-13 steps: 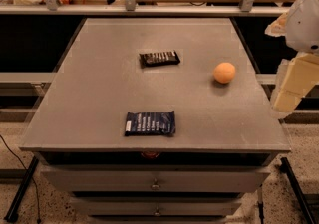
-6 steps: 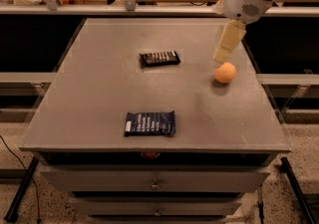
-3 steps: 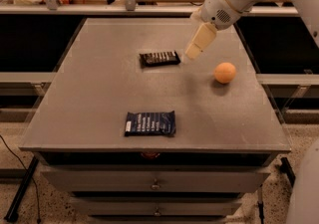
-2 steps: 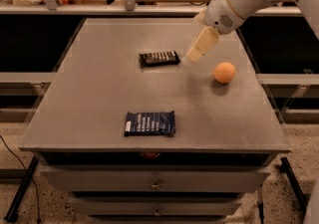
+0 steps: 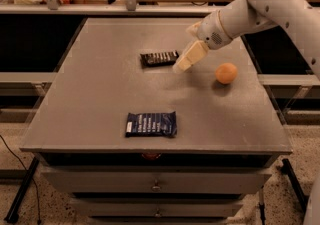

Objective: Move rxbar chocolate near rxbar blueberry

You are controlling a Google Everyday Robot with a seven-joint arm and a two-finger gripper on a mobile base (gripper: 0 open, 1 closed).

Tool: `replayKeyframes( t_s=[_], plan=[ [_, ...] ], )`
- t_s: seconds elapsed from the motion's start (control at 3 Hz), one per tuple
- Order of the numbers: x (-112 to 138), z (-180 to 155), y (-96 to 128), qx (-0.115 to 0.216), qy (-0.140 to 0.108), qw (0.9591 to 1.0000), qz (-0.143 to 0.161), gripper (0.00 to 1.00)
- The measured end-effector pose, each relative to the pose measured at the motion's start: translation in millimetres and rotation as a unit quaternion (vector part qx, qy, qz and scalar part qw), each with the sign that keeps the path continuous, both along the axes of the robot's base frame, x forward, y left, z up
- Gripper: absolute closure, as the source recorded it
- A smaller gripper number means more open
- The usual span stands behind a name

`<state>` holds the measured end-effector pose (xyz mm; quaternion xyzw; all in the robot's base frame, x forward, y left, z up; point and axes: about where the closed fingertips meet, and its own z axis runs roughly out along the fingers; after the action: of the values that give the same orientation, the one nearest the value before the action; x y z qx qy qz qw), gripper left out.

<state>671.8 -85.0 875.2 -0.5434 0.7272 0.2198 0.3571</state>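
Drawer fronts (image 5: 157,184) nearest, below the table edge: flat grey panels, each with a small round knob at centre.

Table (image 5: 95,89): matte grey top, smooth, squarish, with square front corners.

rxbar blueberry (image 5: 151,124) lies near the front edge, a little left of centre. Flat rectangular wrapper in dark navy, slightly glossy and crinkled. Rows of white lettering, with a white patch at its left end. Long side runs parallel to the front edge.

rxbar chocolate (image 5: 159,58) lies farther back, near the table's middle and well apart from the blue bar. Black flat wrapper, narrower, with rows of white print. It is tilted a little, right end farther back.

Hand (image 5: 186,60): cream-coloured, smooth plastic, tapered, slanting down and to the left. Its tip is just beside the right end of the black bar; contact cannot be judged. How far it is open cannot be told. Nothing is seen in its grip.

Orange ball (image 5: 226,73): round, dull skin, sitting right of the hand and clear of it.

Arm (image 5: 265,4): white rounded casing with small dark dots, entering from the upper right.
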Motion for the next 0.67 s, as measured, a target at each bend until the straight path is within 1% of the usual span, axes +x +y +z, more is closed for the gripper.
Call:
replayKeyframes(
  t_s=[0.33, 0.67],
  plan=[
    [10.9, -10.2, 16.3, 0.022, 0.001, 0.9996, 0.016, 0.0],
    [16.0, -17.2, 34.1, 0.037, 0.01, 0.9985, 0.039, 0.0]
  ],
)
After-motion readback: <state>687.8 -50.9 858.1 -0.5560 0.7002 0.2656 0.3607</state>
